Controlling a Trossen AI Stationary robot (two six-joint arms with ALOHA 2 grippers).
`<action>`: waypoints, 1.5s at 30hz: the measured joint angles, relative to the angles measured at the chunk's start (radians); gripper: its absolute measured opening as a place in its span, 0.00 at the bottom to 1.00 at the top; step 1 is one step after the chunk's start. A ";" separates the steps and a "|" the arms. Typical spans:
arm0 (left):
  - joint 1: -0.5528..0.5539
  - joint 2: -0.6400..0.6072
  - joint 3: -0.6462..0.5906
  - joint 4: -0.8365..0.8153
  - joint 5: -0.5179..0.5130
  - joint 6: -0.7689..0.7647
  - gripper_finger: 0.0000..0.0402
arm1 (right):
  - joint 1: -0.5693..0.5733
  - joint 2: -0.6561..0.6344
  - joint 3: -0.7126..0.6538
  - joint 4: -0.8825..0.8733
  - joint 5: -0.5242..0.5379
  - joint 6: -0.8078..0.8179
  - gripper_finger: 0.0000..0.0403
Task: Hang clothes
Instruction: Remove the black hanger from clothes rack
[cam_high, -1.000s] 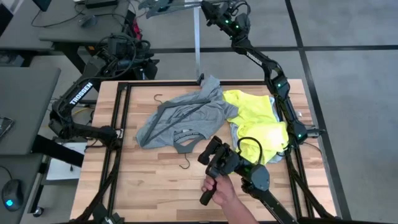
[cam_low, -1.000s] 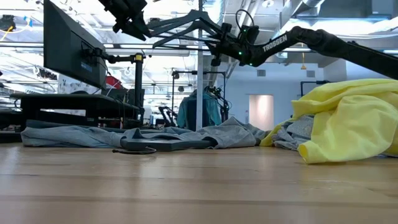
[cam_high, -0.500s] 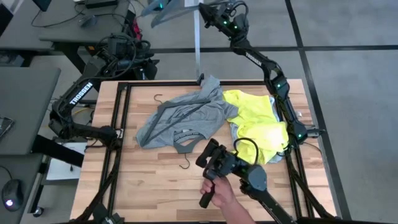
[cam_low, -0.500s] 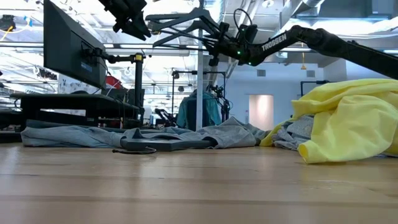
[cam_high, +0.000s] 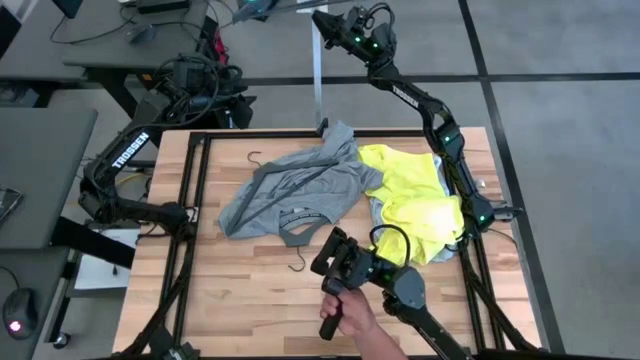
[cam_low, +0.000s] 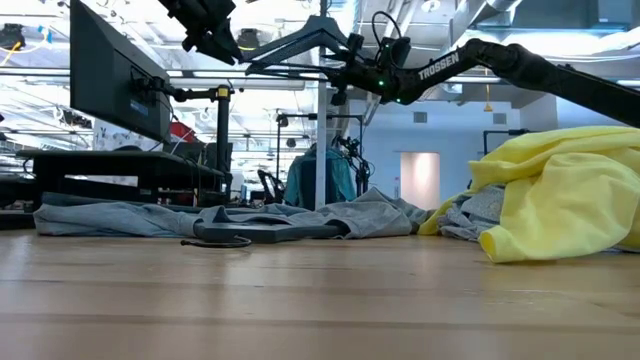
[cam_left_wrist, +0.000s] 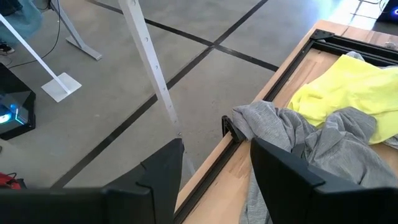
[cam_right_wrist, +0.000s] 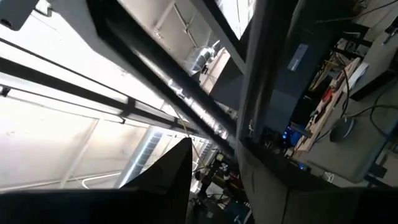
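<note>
Looking down from high beyond the far edge of the worktop (cam_high: 250, 290), my left gripper (cam_left_wrist: 217, 149) hangs part open with nothing between its fingers, just beside a white pole (cam_left_wrist: 149, 62). My right gripper (cam_high: 328, 22) is up at about the same height, also out past the far edge, and seems to be closed on one end of a black hanger (cam_low: 290, 40) whose other end reaches toward my left gripper. The clothes are well below both of us. The grey T-shirt (cam_high: 300, 190) lies crumpled on the worktop, its length running on a slant from the middle of the far edge back toward the left side. Its far end is bunched right at the frame, well to the right of my left gripper. The yellow T-shirt (cam_high: 410, 190) touches it on the right, heaped against my right arm's side. I cannot make out a light-blue shirt for certain. I judge the left gripper is the nearer one for the grey shirt: the reach is downward and inward, meeting the fabric across its length at the far end, while the right keeps the hanger aloft
</note>
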 joint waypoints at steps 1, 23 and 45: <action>0.000 0.000 0.000 0.000 0.000 0.000 0.43 | -0.001 0.000 0.000 -0.001 0.002 -0.013 0.30; 0.000 0.000 0.000 -0.001 0.000 -0.002 0.43 | -0.010 0.000 0.000 -0.013 0.149 -0.150 0.30; 0.000 0.000 0.000 0.000 0.000 0.017 0.43 | 0.027 0.000 0.000 -0.011 0.132 -0.139 0.04</action>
